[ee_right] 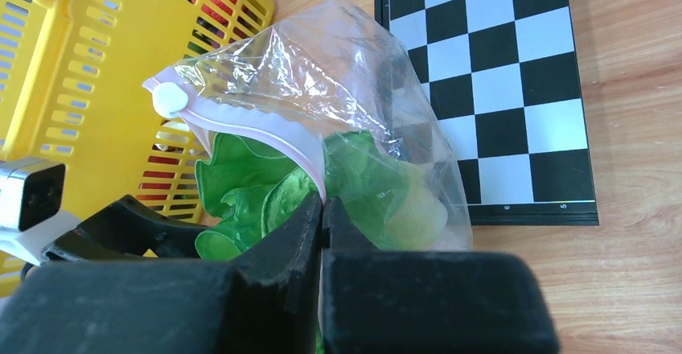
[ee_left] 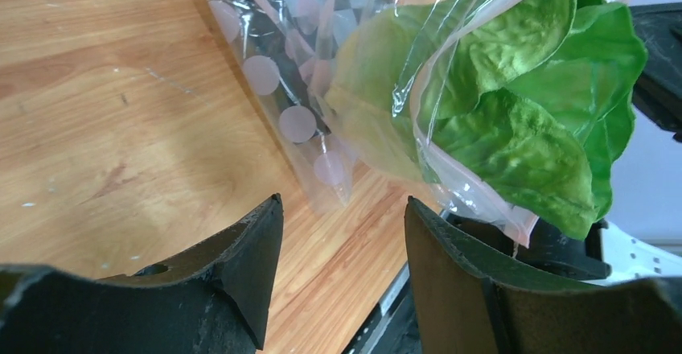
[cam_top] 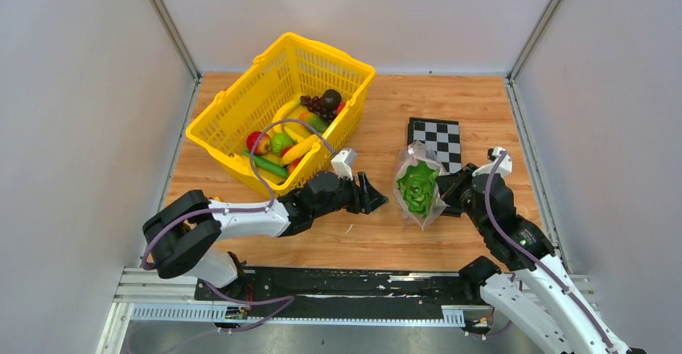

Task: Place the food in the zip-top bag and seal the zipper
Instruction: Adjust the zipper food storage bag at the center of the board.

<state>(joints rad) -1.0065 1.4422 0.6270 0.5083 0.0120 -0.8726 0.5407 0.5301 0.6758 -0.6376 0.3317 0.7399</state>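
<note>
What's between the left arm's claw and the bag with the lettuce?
Only bare wooden table lies between the left gripper and the zip-top bag, seen in the top and left wrist views.

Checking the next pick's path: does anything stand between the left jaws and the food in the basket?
Yes: the yellow basket's near wall stands between the open left jaws and the food inside; its top is open. The zip-top bag lies on the other side.
</note>
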